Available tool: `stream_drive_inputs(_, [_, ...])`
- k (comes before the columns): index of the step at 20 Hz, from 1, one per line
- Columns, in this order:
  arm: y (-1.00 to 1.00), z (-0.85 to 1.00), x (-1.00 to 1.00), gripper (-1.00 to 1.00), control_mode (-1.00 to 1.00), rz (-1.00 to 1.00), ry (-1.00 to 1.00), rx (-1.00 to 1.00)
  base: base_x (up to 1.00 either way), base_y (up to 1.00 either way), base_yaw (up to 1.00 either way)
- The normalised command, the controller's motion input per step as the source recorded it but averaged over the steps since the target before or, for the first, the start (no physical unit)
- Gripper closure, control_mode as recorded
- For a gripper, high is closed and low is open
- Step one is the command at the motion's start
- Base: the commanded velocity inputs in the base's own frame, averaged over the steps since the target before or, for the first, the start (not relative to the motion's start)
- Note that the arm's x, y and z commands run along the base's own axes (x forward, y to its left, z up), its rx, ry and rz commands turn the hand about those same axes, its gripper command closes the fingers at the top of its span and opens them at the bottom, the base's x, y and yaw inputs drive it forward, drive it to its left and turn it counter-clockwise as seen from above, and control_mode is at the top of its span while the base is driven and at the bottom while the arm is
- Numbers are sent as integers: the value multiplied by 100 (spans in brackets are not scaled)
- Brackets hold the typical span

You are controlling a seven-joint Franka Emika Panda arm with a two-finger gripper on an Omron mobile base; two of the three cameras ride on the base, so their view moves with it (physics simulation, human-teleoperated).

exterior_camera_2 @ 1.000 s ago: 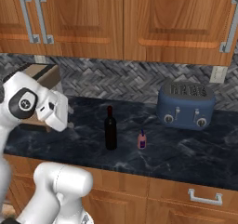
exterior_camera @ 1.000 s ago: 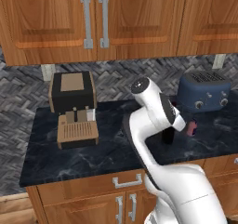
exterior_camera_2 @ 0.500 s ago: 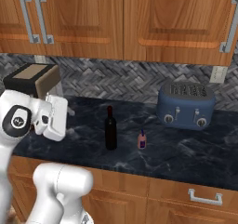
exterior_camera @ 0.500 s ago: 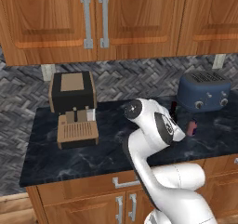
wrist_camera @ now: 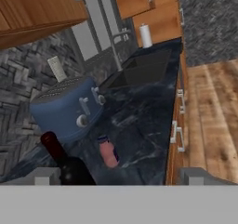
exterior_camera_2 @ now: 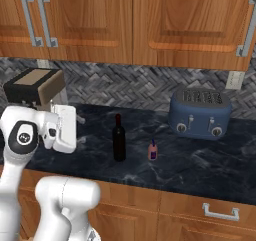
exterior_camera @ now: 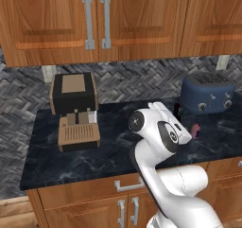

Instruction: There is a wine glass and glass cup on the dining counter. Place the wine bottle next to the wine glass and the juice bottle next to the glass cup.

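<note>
step: reaching for tall near-black wine bottle (exterior_camera_2: 119, 139) | small red-pink juice bottle (exterior_camera_2: 153, 150) at its 3 o'clock | gripper (wrist_camera: 118, 176) jaws spread, empty | next: move sideways to the right, straddle bottle body

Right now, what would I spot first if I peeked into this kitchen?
Probably the big white arm bending over the dark counter. Next, the tall black bottle standing mid-counter with a tiny red bottle just to its right, apart from it. Behind them sits a blue toaster against the wall.
</note>
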Motion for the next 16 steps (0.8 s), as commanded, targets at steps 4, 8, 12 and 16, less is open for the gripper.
stream_drive_inputs(4, [-8, -3, 23, -100, -100, 0, 0, -6, 0, 0, 0])
stream_drive_inputs(8, [-16, -5, 18, -100, -100, 0, 0, -2, 0, 0, 0])
stream_drive_inputs(12, [-18, -9, 23, -100, -100, 0, 2, 0, 0, 0, 0])
stream_drive_inputs(16, [-16, -10, 21, -100, -100, 0, 3, 0, 0, 0, 0])
